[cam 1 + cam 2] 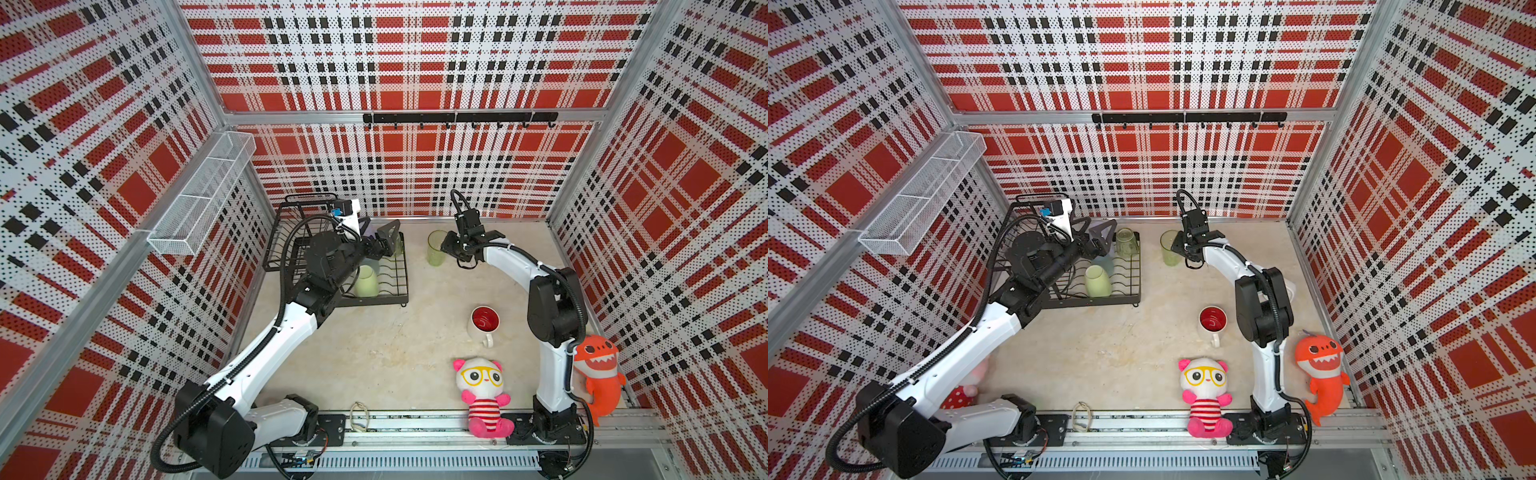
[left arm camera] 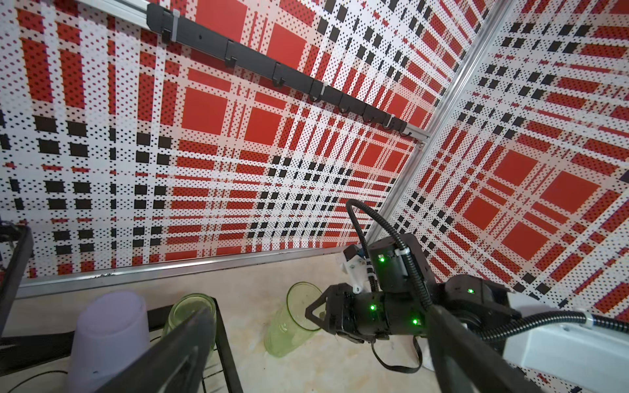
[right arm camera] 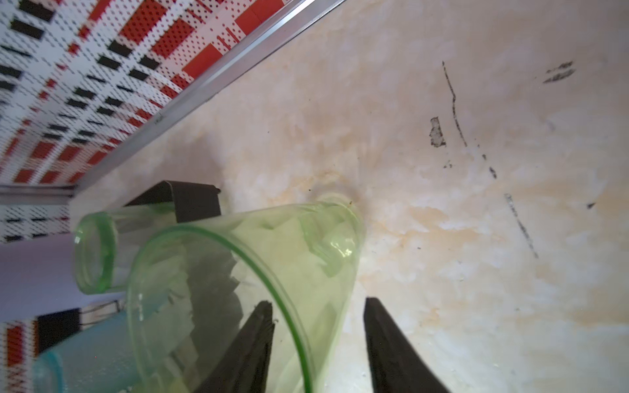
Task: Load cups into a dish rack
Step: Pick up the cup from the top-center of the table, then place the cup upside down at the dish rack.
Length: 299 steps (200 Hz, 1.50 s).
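Cup-loading at the dish rack (image 1: 400,266): the bright green tumbler (image 3: 289,245) stands mouth-up on the table (image 1: 374,340), near the rack, and is straddled by the right gripper (image 3: 316,303). 1 finger is set inside the rim and 1 outside, apparently so that the thin wall can be pinched. A gap is seen at the outer finger, so nothing is clamped yet. The left gripper (image 1: 1094,235) is held spread wide and empty over the rack.

Plaid walls (image 1: 395,62) (red, white, black) are seen on three sides; a black hook rail (image 1: 457,117) is mounted high, a mottled beige floor (image 1: 374,353) spread below it.
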### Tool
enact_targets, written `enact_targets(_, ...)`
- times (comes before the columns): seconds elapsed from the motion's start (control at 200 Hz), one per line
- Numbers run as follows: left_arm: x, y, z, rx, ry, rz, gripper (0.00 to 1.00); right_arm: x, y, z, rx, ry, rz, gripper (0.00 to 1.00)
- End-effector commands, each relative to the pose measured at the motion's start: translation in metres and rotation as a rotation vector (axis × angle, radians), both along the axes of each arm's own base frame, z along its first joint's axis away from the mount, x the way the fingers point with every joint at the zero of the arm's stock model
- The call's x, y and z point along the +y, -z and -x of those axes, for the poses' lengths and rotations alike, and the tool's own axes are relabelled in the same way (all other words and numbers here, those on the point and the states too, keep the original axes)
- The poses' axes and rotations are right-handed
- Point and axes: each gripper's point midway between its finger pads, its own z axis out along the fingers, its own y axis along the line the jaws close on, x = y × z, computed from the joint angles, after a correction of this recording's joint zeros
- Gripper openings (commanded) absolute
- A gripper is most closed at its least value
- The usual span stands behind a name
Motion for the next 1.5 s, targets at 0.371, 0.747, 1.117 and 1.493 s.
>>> enact_targets(0.371,-0.015,-0.003,-0.002,-0.002,0.072,0.085,0.93,-0.020,-0.022,0.006,-0.096,0.019,-0.009,0.00)
enact_targets(0.747,-0.006,-0.019,-0.005,0.084,0.044,0.248,0.97,-0.021,-0.128,0.044,-0.511,-0.131,-0.051,0.00)
enact_targets(1.117,-0.029,-0.008,-0.009,0.260,0.230,0.416,0.98,-0.030,-0.212,0.112,-0.936,-0.229,-0.092,0.00)
enact_targets(1.493,-0.077,-0.006,0.017,0.424,0.554,0.518,0.99,-0.006,-0.274,0.184,-1.307,-0.472,-0.284,0.00)
